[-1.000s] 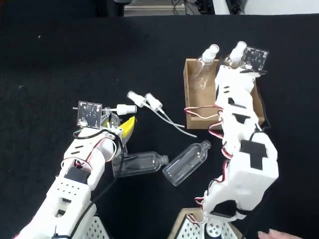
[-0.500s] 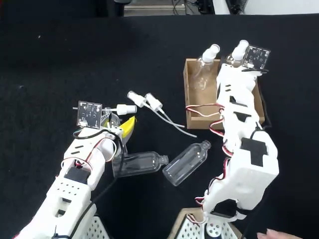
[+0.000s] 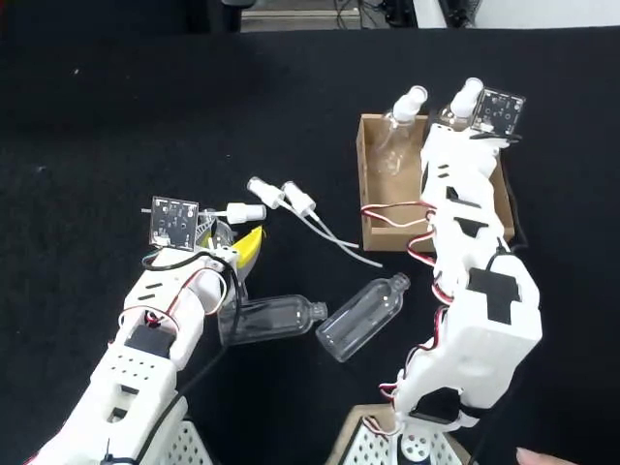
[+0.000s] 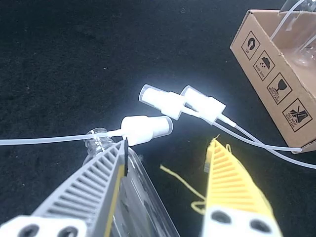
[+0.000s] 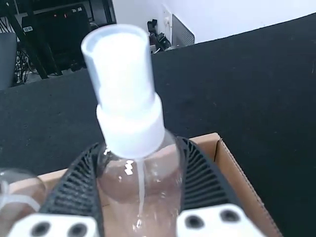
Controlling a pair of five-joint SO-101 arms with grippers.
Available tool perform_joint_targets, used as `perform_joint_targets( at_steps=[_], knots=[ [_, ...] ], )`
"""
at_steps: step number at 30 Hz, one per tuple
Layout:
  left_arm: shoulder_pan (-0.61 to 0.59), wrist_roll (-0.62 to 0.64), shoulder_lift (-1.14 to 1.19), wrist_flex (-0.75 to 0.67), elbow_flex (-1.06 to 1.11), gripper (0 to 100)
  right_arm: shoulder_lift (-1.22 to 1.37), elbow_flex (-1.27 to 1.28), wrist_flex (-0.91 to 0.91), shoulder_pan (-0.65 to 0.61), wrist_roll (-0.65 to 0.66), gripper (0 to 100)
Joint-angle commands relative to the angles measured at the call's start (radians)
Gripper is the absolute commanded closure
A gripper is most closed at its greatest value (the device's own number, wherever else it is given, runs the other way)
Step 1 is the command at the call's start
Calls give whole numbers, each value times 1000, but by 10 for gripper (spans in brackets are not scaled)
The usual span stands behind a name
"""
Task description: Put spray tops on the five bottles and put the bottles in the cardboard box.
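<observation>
On the black table, at the left, the left end effector is held partly open, and nothing is gripped by it. A bare bottle is seen lying beneath it, against the grey finger, with its open neck just past that fingertip. A spray top is laid just beside the neck, and its tube is stretched away over the table. A second top and a third top are found a little beyond, touching each other, with their tubes run toward the corner of the box.

Toward the middle, beside the left arm, a flat bottle and a slanted bottle are laid on their sides just beside each other, both uncapped.

At the right, a capped bottle is leaned in the far left corner of the box. The right end effector is closed on a held bottle, which is fitted with a top and clamped at its shoulder between the black fingers, at the far right of the box. Whether its base is set down inside cannot be told.
</observation>
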Motion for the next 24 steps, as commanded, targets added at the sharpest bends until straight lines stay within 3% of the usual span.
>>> perform_joint_targets(
  at_steps=[1,5,11,19,24],
  knots=[
    [5,6,-14,-25,-8,747,-15,-47,37,9,9,921],
    [5,6,-14,-25,-8,747,-15,-42,43,8,8,794],
    [5,6,-14,-25,-8,747,-15,-41,43,8,8,833],
    [5,6,-14,-25,-8,747,-41,-45,126,8,3,738],
    [5,6,-14,-25,-8,747,-64,-41,158,8,2,736]
  ],
)
